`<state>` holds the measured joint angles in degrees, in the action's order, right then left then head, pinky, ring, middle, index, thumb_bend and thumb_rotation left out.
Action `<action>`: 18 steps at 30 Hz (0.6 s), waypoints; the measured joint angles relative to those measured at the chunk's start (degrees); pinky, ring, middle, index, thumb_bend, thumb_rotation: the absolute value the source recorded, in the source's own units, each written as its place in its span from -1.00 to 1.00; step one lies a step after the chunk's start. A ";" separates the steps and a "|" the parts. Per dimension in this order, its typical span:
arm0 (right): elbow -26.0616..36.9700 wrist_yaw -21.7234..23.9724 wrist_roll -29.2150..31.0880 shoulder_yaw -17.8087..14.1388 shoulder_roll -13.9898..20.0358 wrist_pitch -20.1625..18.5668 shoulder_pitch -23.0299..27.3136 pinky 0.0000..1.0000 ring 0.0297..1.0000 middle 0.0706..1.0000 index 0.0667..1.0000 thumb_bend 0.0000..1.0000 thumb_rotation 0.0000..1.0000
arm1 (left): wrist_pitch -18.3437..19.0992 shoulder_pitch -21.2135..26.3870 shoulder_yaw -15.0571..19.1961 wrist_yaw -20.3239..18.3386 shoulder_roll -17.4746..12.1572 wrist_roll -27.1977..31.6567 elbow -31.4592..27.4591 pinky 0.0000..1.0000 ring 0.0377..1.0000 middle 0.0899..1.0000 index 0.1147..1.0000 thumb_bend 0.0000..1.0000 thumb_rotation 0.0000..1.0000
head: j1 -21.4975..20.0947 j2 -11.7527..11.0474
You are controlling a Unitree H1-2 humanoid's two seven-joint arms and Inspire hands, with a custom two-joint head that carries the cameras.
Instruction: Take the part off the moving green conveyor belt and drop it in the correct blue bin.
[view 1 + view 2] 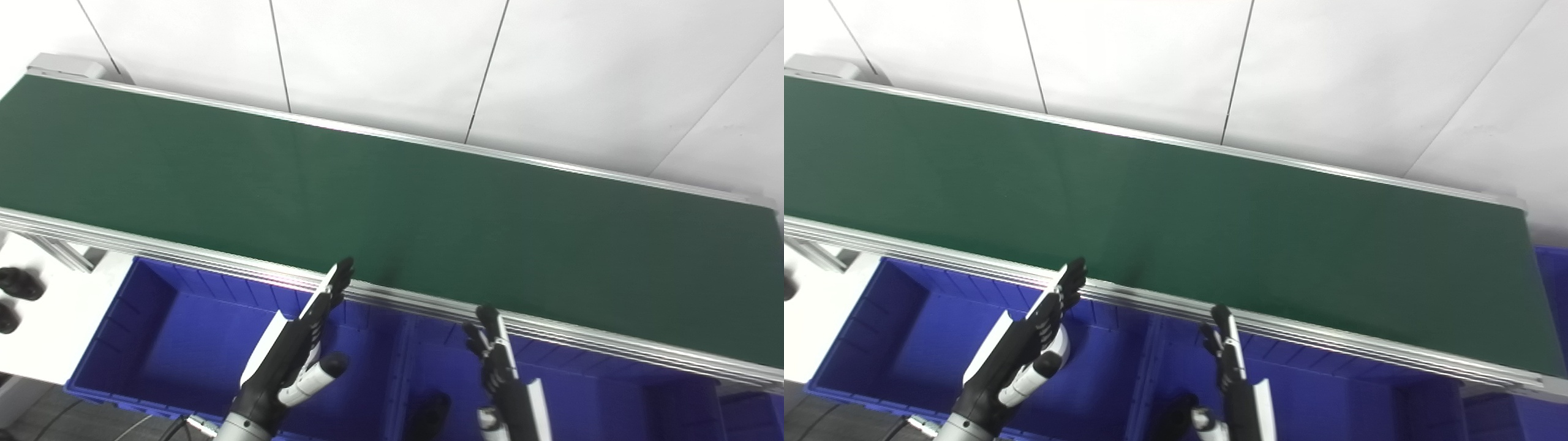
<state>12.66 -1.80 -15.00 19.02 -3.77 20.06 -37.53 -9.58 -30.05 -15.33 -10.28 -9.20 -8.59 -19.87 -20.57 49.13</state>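
The green conveyor belt (392, 202) runs from upper left to lower right between silver rails, and no part shows on its surface. My left hand (294, 355) hovers open over the left blue bin (153, 343), fingers stretched toward the belt's near rail, holding nothing. Open too, my right hand (499, 367) stands with straight fingers above the middle blue bin (588, 392). A dark object (429, 413) lies in the middle bin, just left of the right hand.
Two black round objects (15, 294) sit on the white surface at the far left. A further blue bin (1552, 294) shows past the belt's right end. White wall panels rise behind the belt.
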 measured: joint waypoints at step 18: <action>-0.29 -1.40 -3.92 0.41 0.03 -2.29 0.21 0.96 0.89 1.00 1.00 0.86 0.95 | -11.52 2.68 1.84 -0.14 -5.29 -4.37 6.55 1.00 1.00 1.00 1.00 0.33 0.63 | -4.84 2.10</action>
<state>12.36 -3.20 -18.92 19.43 -3.74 17.77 -37.32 -21.09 -27.37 -13.50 -10.43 -14.49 -12.97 -13.32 -25.40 51.24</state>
